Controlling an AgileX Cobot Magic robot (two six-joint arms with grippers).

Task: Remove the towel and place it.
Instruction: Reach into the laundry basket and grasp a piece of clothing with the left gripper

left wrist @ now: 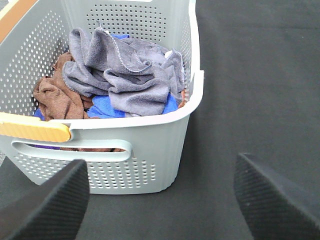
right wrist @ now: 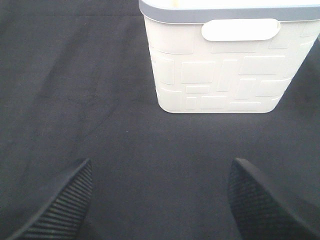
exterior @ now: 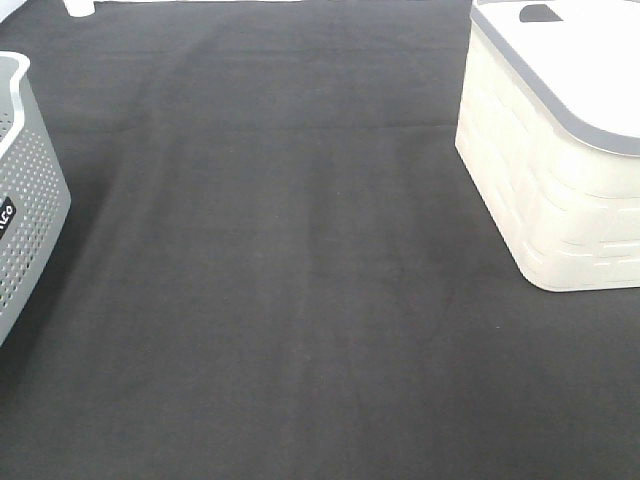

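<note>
Dark cloth covers the whole bench (exterior: 300, 300), and its middle carries nothing that I can see. At the left edge stands a grey perforated basket (left wrist: 150, 165), and at the right side a cream basket (right wrist: 215, 75) with a grey rim.

As I judge it, the task has not begun. The towel (left wrist: 130, 75) lies inside the grey basket, on top of the pile, with a brown cloth (left wrist: 55, 95) beside it and a blue cloth (left wrist: 107, 106) partly under it. The left fingers (left wrist: 55, 205) are spread wide and hold nothing; they hang outside the basket, before its handle wall. The right fingers (right wrist: 60, 205) are also spread and empty, above bare bench and facing the cream basket. So every step is left: to reach in, take the towel, lift it out and put it down. The pictures do not tell me the place for it.

The towel is crumpled into a heap, so it has no clear direction. The heap is a little longer across the basket, from the brown cloth's side toward the opposite wall. One stitched hem runs along the upper folds.
</note>
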